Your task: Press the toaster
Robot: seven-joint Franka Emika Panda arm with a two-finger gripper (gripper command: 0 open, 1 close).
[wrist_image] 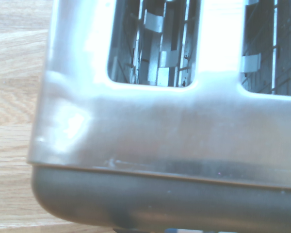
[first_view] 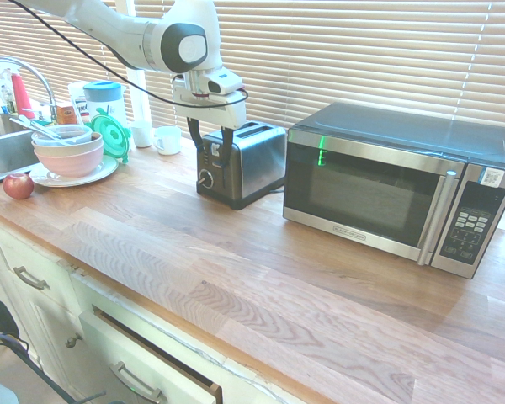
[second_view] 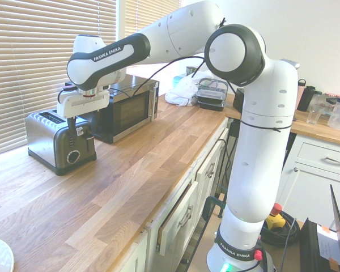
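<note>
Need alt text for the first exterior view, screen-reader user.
A white robot arm's open two-finger gripper hangs at the black control end of a brushed-steel two-slot toaster on a wooden counter. A larger steel-and-black microwave stands right of it; pink bowl and red apple sit left.

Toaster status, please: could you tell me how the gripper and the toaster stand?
Gripper open, fingers at toaster's control end. Toaster upright on counter, slots empty. Microwave beside it, not blocking that end.
</note>
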